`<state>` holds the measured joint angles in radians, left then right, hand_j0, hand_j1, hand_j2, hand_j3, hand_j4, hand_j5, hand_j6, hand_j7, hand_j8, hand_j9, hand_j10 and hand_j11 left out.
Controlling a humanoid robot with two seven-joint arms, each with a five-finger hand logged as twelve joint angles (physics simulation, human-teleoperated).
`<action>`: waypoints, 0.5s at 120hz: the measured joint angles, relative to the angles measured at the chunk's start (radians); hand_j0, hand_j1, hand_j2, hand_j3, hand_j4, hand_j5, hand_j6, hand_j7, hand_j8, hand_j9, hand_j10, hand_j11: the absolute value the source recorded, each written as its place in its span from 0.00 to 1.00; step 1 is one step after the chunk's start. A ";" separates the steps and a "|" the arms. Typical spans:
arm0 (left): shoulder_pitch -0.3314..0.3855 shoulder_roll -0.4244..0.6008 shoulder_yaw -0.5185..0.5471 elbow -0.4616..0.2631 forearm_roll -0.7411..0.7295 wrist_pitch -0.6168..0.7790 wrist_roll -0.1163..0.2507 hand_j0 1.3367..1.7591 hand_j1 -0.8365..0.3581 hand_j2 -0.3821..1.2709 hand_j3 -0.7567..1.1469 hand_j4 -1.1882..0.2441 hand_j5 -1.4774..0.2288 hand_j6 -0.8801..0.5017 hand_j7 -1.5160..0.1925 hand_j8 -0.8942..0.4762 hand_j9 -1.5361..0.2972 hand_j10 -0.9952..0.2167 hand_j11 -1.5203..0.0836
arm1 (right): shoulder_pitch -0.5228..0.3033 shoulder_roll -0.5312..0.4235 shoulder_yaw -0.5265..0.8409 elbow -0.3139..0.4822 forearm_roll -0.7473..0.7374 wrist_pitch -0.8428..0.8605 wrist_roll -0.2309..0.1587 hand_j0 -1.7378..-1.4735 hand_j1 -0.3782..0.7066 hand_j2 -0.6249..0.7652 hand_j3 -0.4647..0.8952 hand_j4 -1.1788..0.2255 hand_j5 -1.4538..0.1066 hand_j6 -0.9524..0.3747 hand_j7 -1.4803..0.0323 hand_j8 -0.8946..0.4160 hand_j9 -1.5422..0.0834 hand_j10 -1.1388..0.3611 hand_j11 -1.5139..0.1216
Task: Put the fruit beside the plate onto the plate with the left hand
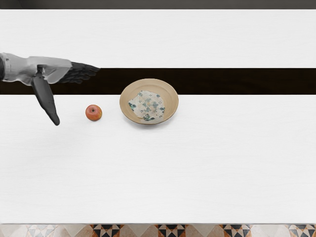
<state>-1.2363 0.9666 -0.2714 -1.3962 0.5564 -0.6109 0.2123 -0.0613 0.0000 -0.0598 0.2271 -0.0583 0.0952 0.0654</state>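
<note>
A small red apple (93, 112) lies on the white table just left of a tan plate (170, 94) with a floral centre. The plate holds nothing. My left hand (66, 84) comes in from the left edge and hovers up and to the left of the apple, apart from it. Its fingers (84, 72) stretch out flat toward the right, and the thumb (47, 101) points down. It is open and holds nothing. The right arm does not show.
A dark gap (237, 81) runs across the picture behind the plate, between the near white tabletop (197, 168) and a far white surface (197, 39). A patterned tiled floor (173, 230) shows below the table's front edge.
</note>
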 joint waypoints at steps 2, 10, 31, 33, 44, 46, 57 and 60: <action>0.000 0.000 0.000 0.000 -0.007 0.000 -0.001 0.76 0.99 0.23 0.40 0.83 0.86 0.63 0.89 0.65 0.84 0.82 0.95 | 0.000 0.000 0.000 0.000 0.000 0.000 0.000 0.30 0.04 0.45 0.34 0.83 0.92 0.71 0.97 0.67 0.94 0.75 0.91; -0.004 -0.002 0.000 0.001 -0.026 0.000 -0.003 0.76 0.99 0.23 0.40 0.83 0.86 0.63 0.89 0.65 0.84 0.82 0.95 | 0.000 0.000 0.000 0.000 0.000 0.000 0.000 0.30 0.04 0.45 0.34 0.83 0.92 0.71 0.97 0.67 0.94 0.75 0.91; -0.044 -0.051 -0.001 -0.003 -0.047 0.000 0.033 0.76 0.99 0.23 0.40 0.83 0.87 0.63 0.89 0.65 0.84 0.82 0.95 | 0.000 0.000 -0.001 0.000 0.000 0.000 0.000 0.30 0.04 0.45 0.34 0.83 0.92 0.71 0.97 0.67 0.94 0.75 0.91; -0.051 -0.071 -0.001 -0.003 -0.048 0.000 0.053 0.76 0.99 0.23 0.40 0.83 0.87 0.63 0.89 0.65 0.84 0.82 0.95 | 0.000 0.000 -0.001 0.000 0.000 0.000 0.000 0.30 0.04 0.45 0.34 0.83 0.92 0.71 0.97 0.67 0.94 0.75 0.91; -0.107 -0.142 0.000 -0.003 -0.027 0.000 0.172 0.76 0.99 0.23 0.40 0.83 0.87 0.63 0.89 0.65 0.84 0.82 0.95 | 0.000 0.000 -0.001 0.000 0.000 0.000 0.000 0.30 0.04 0.45 0.34 0.83 0.92 0.71 0.97 0.67 0.94 0.75 0.91; -0.110 -0.156 0.000 -0.003 -0.014 0.000 0.202 0.76 0.99 0.23 0.40 0.83 0.87 0.63 0.89 0.65 0.84 0.82 0.95 | 0.000 0.000 -0.001 0.000 0.000 0.000 0.000 0.30 0.04 0.45 0.34 0.83 0.92 0.71 0.97 0.67 0.94 0.75 0.91; -0.097 -0.239 0.001 -0.004 0.041 0.000 0.317 0.76 0.99 0.23 0.40 0.83 0.87 0.63 0.89 0.65 0.84 0.82 0.95 | 0.000 0.000 -0.002 0.000 0.000 0.000 0.000 0.30 0.04 0.45 0.34 0.83 0.92 0.71 0.97 0.67 0.94 0.75 0.91; -0.097 -0.242 0.001 -0.004 0.060 0.000 0.335 0.76 0.99 0.23 0.40 0.83 0.87 0.63 0.89 0.65 0.84 0.82 0.95 | 0.000 0.000 -0.002 0.000 0.000 0.000 0.000 0.30 0.04 0.45 0.34 0.83 0.92 0.71 0.97 0.67 0.94 0.75 0.91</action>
<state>-1.3330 0.7246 -0.2705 -1.4003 0.6161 -0.6110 0.5469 -0.0614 0.0000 -0.0614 0.2270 -0.0587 0.0951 0.0656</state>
